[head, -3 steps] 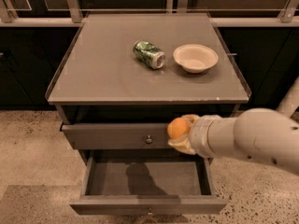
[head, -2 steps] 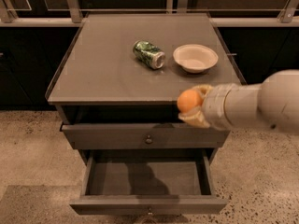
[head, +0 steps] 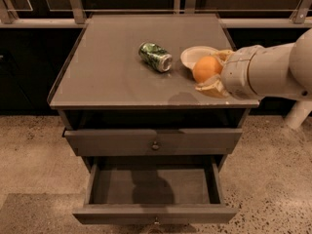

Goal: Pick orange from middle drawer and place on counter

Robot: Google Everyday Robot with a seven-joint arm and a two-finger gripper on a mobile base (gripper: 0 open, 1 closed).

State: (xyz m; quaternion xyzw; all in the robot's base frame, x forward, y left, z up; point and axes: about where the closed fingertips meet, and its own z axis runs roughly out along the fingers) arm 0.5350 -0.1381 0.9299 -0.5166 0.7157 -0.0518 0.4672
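Status: pick looks done, place not yet. The gripper (head: 210, 72) is right of centre in the frame, with the arm (head: 273, 72) running off the right edge. It pinches the orange (head: 205, 67) between its two pale fingers (head: 210, 88), one above the fruit and one below. The orange is out of the middle drawer (head: 187, 184), which stands open at the bottom of the frame and shows only bare grey tray floor. The upper drawer front (head: 122, 141) above it is shut. The orange sits over the right front part of the counter (head: 107, 72), overlapping the near side of the cream bowl (head: 194, 55) in this view. I can't tell if it touches the rim. The green can (head: 156, 56) lies on its side just left of the bowl, apart from the orange. My read: the fruit is airborne, because a soft shadow (head: 181, 99) falls on the counter to its lower left, separate from it. What's left: lower onto bare counter, open the fingers, back the arm out. Risks: the bowl and the counter's front edge are both near, and a round fruit can roll once freed. Set it down inboard of the edge, clear of the bowl and can.
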